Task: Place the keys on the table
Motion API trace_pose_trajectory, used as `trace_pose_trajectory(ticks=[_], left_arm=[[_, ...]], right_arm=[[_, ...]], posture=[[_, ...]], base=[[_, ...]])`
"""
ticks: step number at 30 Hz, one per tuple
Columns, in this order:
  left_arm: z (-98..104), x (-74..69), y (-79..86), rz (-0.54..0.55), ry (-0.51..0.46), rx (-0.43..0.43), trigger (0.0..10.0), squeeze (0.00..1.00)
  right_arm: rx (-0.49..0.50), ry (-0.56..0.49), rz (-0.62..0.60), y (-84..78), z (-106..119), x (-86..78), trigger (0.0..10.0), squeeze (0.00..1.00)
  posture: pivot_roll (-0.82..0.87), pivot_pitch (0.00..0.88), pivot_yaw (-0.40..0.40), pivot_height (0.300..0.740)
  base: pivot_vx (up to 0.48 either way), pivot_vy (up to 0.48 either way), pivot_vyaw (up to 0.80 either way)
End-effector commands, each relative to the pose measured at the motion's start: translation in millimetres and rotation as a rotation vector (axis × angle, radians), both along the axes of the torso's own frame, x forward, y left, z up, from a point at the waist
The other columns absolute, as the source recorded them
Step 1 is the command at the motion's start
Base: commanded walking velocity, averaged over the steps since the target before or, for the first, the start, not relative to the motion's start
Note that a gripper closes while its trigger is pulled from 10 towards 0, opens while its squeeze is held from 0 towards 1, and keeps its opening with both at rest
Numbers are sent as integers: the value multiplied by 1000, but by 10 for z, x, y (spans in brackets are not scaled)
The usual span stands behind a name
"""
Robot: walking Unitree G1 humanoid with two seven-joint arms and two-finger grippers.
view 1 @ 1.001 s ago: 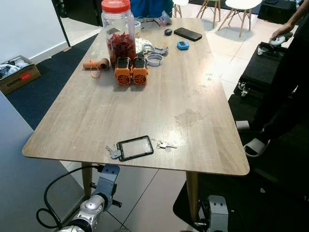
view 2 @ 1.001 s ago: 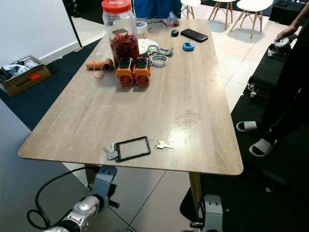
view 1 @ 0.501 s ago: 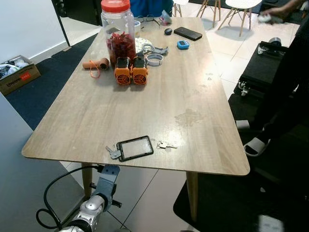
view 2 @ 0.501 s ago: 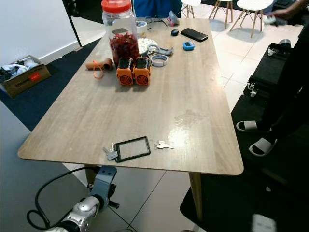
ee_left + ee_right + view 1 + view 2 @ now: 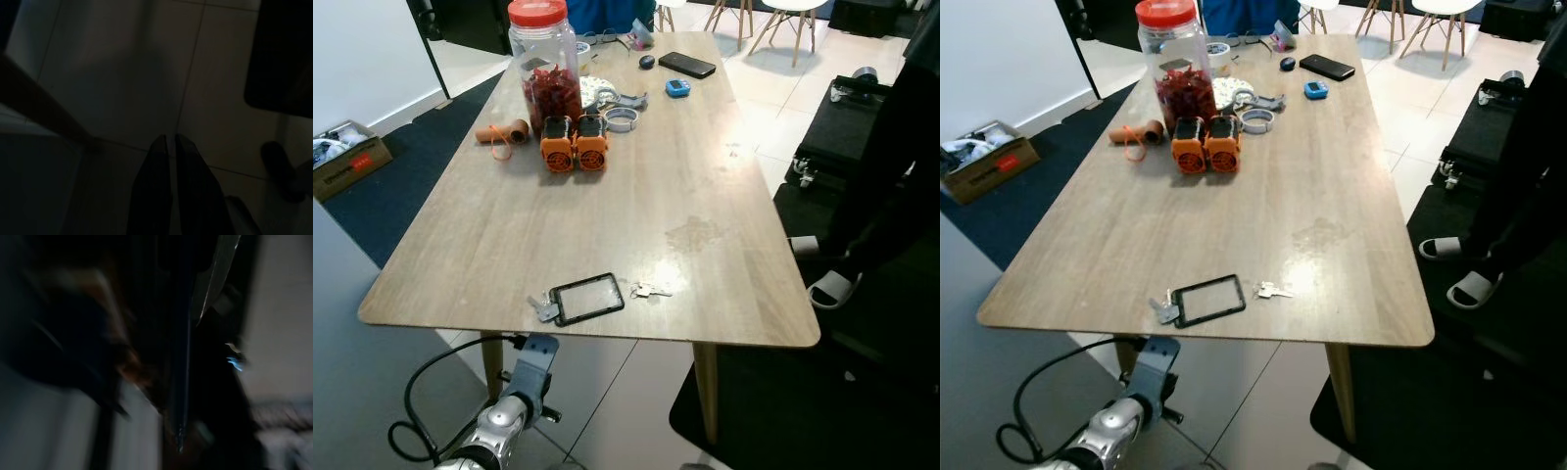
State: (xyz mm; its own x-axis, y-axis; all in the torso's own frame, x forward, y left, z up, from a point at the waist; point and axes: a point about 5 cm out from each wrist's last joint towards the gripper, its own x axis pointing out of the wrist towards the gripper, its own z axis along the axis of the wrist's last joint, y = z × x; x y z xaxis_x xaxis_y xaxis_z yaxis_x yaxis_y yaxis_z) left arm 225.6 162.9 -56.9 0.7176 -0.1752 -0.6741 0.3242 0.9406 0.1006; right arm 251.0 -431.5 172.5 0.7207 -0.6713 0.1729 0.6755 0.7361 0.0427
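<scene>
Gone from below the worktop (image 5: 607,196) edge is the right arm. Keys (image 5: 651,290) lie on the worktop beside the black frame, another key (image 5: 544,308) at its other side. Left gripper (image 5: 169,147) hangs under, fingers nearly together; right fingers: cannot tell. Task looks unfinished; keep clear of the worktop's leg.

Bright, sharp head views; dark wrist views.
The table (image 5: 607,206) is evenly lit, with a pale glare patch on its right side and soft shadows on the floor below. The left wrist view is very dim but readable; the right wrist view is dark and strongly motion-blurred.
</scene>
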Motion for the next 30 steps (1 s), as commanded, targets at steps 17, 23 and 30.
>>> trace_pose_trajectory(ticks=[17, 23, 30], left_arm=[[-67, -116, 99, -12, 43, 33, 10000, 0], [-78, -142, 120, -8, 46, 32, 10000, 0], [-81, -147, 114, -6, 45, 28, 10000, 0]], right_arm=[[-188, 262, 1364, 2373, 43, 857, 10000, 0], [-216, 346, 1514, 2575, -12, 741, 10000, 0], [-287, 508, 1576, 2594, -109, 579, 10000, 0]], posture=[[25, 60, 32, 740], [25, 64, 32, 740], [24, 63, 33, 740]], base=[[0, 0, 0], [0, 0, 0], [0, 0, 0]])
